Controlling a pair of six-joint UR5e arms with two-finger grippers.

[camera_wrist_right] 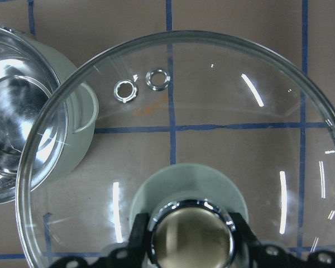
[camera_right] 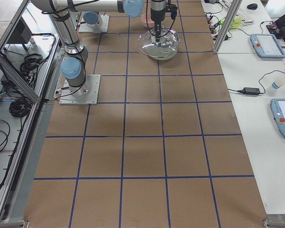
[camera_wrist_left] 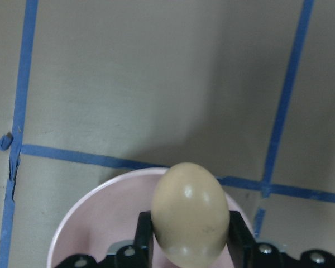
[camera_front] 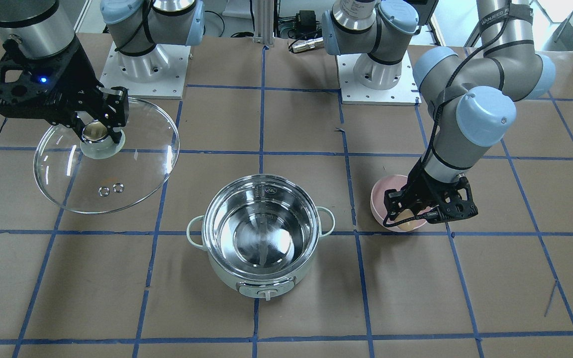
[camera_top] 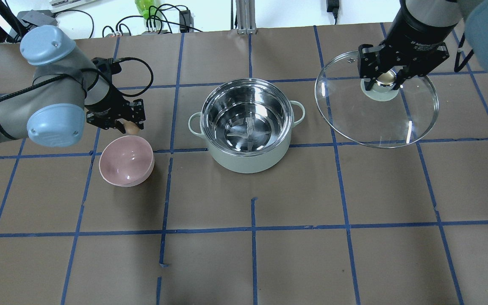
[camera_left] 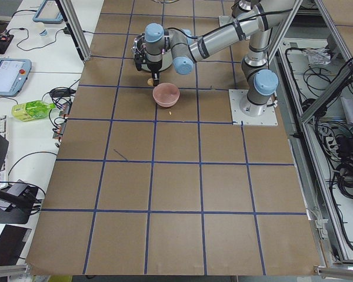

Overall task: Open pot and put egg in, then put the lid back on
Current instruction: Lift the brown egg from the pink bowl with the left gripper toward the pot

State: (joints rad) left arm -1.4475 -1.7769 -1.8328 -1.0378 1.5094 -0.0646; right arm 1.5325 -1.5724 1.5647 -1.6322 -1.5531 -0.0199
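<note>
Gripping egg (camera_wrist_left: 190,215), left claw (camera_wrist_left: 191,237) hovers over bowl (camera_top: 126,161) rim.

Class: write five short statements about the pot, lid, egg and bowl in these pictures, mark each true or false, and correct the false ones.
1. The round mint-white electric pot stands open and empty. True.
2. The large clear glass lid sits on the pot. False: the right claw holds it by its knob, beside the pot.
3. The left claw grips the small tan oval egg. True.
4. The egg lies inside the round pink bowl. False: the bowl is empty.
5. The bowl stands on the robot's right of the pot. False: it is on the robot's left.
</note>
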